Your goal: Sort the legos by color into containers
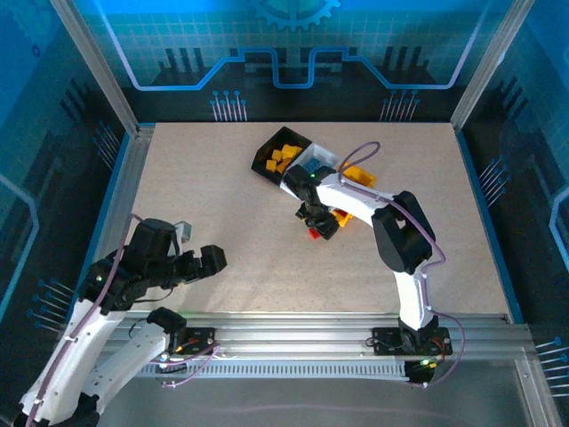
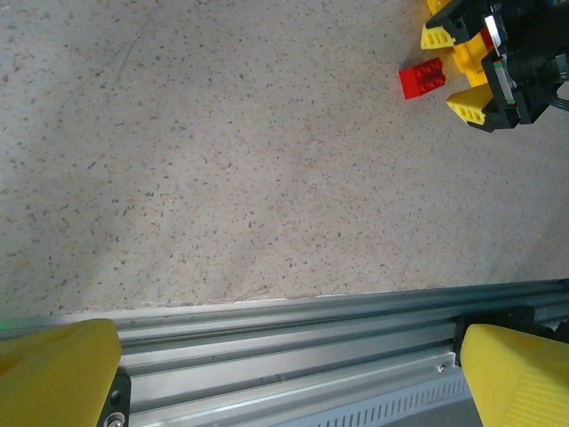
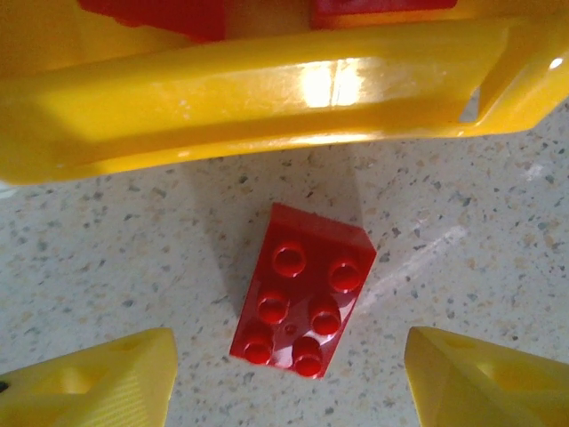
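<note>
A red lego (image 3: 302, 298) lies studs-up on the table, just in front of the yellow-orange container (image 3: 267, 98). My right gripper (image 3: 289, 347) hangs over it, open, one yellow finger on each side with a gap to the brick. In the top view the right gripper (image 1: 317, 222) stands over that red lego (image 1: 315, 235), beside the row of containers: the black one (image 1: 267, 156) holds yellow legos (image 1: 284, 156), the white one (image 1: 302, 182) holds blue ones. My left gripper (image 1: 209, 260) is open and empty near the front left.
Red legos (image 3: 160, 13) lie inside the yellow-orange container. The aluminium rail (image 2: 293, 329) runs along the table's near edge under my left gripper (image 2: 289, 374). The left wrist view catches the red lego (image 2: 422, 78) between the right gripper's fingers (image 2: 471, 105).
</note>
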{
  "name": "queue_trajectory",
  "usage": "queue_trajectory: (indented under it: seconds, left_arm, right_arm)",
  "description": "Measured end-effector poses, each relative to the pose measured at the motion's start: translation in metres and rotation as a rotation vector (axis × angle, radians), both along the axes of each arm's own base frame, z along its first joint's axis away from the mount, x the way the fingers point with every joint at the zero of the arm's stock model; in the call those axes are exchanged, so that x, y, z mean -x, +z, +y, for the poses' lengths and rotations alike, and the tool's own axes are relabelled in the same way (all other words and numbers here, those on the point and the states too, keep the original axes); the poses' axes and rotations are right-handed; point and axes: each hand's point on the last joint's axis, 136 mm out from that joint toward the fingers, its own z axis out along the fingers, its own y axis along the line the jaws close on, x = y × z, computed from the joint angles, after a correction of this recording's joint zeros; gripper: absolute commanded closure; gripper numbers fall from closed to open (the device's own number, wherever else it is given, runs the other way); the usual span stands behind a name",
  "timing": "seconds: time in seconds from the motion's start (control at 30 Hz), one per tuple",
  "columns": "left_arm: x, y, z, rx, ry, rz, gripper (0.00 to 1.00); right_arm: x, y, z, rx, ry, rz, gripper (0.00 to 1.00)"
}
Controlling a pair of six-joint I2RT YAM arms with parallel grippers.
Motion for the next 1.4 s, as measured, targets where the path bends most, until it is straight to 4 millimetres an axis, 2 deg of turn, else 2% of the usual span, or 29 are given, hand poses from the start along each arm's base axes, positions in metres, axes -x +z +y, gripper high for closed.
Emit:
queue_trajectory:
  seconds: [0.37, 0.67, 0.87, 0.93, 1.2, 1.4]
  left_arm:
    - [0.004, -0.005, 0.006, -0.028, 0.019, 0.021, 0.01]
    - [0.003, -0.005, 0.007, -0.027, 0.036, 0.025, 0.01]
    - [0.004, -0.009, 0.008, -0.027, 0.044, 0.039, 0.01]
    - [0.004, -0.009, 0.008, -0.027, 0.044, 0.040, 0.01]
    - [0.002, -0.008, 0.007, -0.021, 0.046, 0.032, 0.01]
    - [-0.005, -0.014, 0.001, 0.004, 0.053, 0.041, 0.01]
  right_arm:
    - [-0.004, -0.022, -0.005, 0.019, -0.027, 0.032, 0.34]
    - [-0.009, -0.029, -0.003, -0.003, -0.046, 0.017, 0.49]
    - [-0.004, -0.029, -0.006, -0.021, -0.061, -0.008, 0.60]
    - [-0.002, -0.028, -0.008, -0.031, -0.063, -0.019, 0.61]
    - [0.026, -0.028, -0.017, -0.014, -0.029, 0.009, 0.63]
    - [0.059, -0.024, 0.008, -0.009, 0.108, 0.055, 0.63]
